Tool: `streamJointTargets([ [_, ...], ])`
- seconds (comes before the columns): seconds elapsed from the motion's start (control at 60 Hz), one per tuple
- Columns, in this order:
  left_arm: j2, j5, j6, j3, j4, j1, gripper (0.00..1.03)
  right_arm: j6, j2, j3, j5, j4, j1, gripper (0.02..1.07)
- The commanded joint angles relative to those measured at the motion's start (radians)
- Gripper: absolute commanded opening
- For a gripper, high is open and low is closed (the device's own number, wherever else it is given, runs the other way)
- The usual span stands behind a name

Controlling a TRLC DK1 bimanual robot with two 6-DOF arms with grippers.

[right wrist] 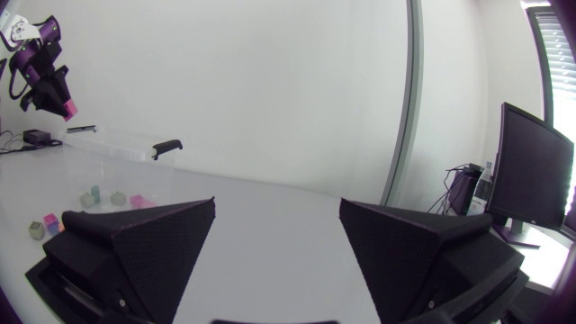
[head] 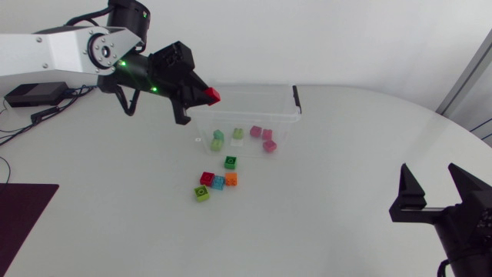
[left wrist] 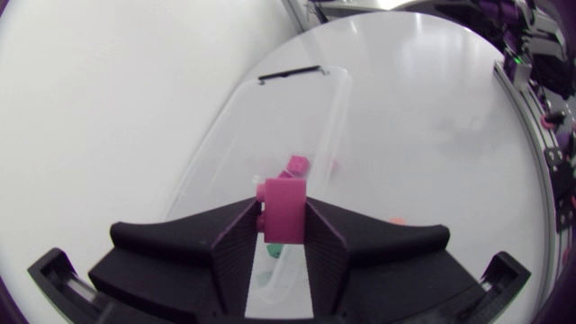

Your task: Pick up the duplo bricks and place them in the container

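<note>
My left gripper [head: 206, 95] hangs over the left end of the clear container [head: 244, 115], shut on a red brick [head: 211, 95]; the left wrist view shows that brick [left wrist: 284, 210] pinched between both fingers. Inside the container lie pale green bricks and pink ones [head: 266, 138]. On the table in front of it sit a dark green brick [head: 230, 161], a red one [head: 207, 178], a blue one [head: 218, 182], an orange one [head: 231, 179] and a lime one [head: 201, 193]. My right gripper [head: 435, 189] rests open at the right front, far from the bricks.
A dark mat [head: 21, 215] lies at the left front edge. A black box with cables [head: 32, 95] sits at the far left. The container has black handle clips [head: 296, 98].
</note>
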Motion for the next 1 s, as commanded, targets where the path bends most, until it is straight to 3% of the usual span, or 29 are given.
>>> streamJointTargets([
  [0.0,0.071,0.006,-0.160,0.042,0.082,-0.006,0.24,0.020,-0.007,-0.020,0.001,-0.007,0.005,1.02],
  [0.117,0.140,-0.006,-0.220,0.116,0.092,-0.012,0.24,0.020,-0.007,-0.020,0.001,-0.007,0.005,1.02],
  [0.283,0.216,-0.092,-0.306,0.146,0.217,-0.031,0.26,0.020,-0.007,-0.020,0.001,-0.007,0.005,1.02],
  [0.35,0.255,-0.128,-0.332,0.171,0.221,-0.040,0.30,0.020,-0.007,-0.022,0.001,-0.007,0.005,1.02],
  [0.4,0.275,-0.151,-0.366,0.185,0.221,-0.046,0.49,0.020,-0.007,-0.020,0.001,-0.007,0.005,1.02],
  [0.467,0.279,-0.197,-0.407,0.186,0.223,-0.054,0.83,0.020,-0.007,-0.020,0.001,-0.007,0.005,1.02],
  [0.533,0.272,-0.221,-0.473,0.186,0.224,-0.057,0.98,0.020,-0.007,-0.020,0.001,-0.007,0.005,1.02],
  [0.617,0.235,-0.281,-0.534,0.180,0.217,-0.060,0.98,0.020,-0.007,-0.020,0.001,-0.007,0.005,1.02],
  [0.767,0.088,-0.287,-0.533,0.130,0.111,-0.046,0.98,0.020,-0.007,-0.020,0.001,-0.007,0.005,1.02],
  [0.9,-0.040,-0.247,-0.430,0.015,-0.024,-0.028,0.98,0.020,-0.007,-0.020,0.001,-0.007,0.005,1.02],
  [0.983,-0.118,-0.246,-0.373,-0.113,-0.032,-0.017,0.98,0.020,-0.007,-0.020,0.001,-0.007,0.005,1.02],
])
